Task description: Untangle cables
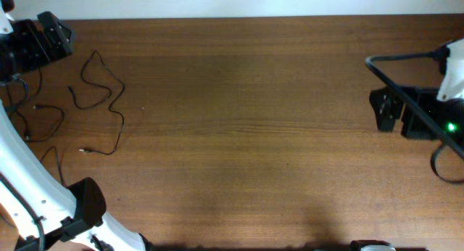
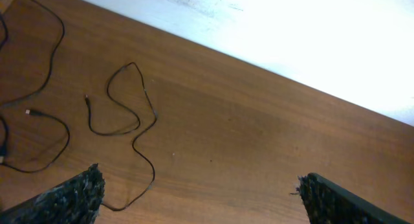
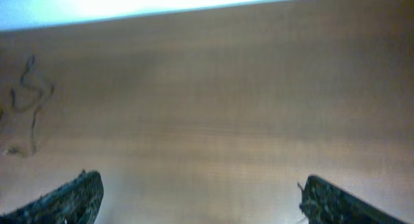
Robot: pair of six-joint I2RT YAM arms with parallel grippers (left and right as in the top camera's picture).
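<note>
**Item: cables** [image 1: 121, 86], thin black cords, lying loose on the left part of the bench [image 1: 254, 135], none in any grip.
- Serpentine cable [image 2: 154, 114]: lying flat in several bends. One end is pointing at the far side of the bench, and the other is trailing toward the near edge.
- Second cable [image 2: 67, 136]: lying further left and curving in wide arcs. It is showing a small pale-tipped plug [image 2: 29, 112]. In the left wrist view it is sitting just beside the serpentine cable without touching it. Its far-left run is passing out of view.
- In the right wrist view, the cables [image 3: 29, 98] are appearing only as a small blurred squiggle at far left.

**Left gripper** [image 2: 200, 185]: standing wide, with nothing between its fingers [image 2: 81, 195]. It is hanging above the bench near the cables.

**Right gripper** [image 3: 200, 188]: also standing wide and carrying nothing. It is hovering over bare wood well apart from the cables.

**Left arm** [image 1: 29, 178]: white links are running along the left edge of the bench.

**Right arm** [image 1: 406, 113]: black parts are sitting at the right edge, with a green light [image 1: 451, 126] glowing and a thick black lead [image 1: 399, 59] arching over it.

**Wall** [image 1: 217, 3]: a white strip is bordering the far side of the bench.
</note>
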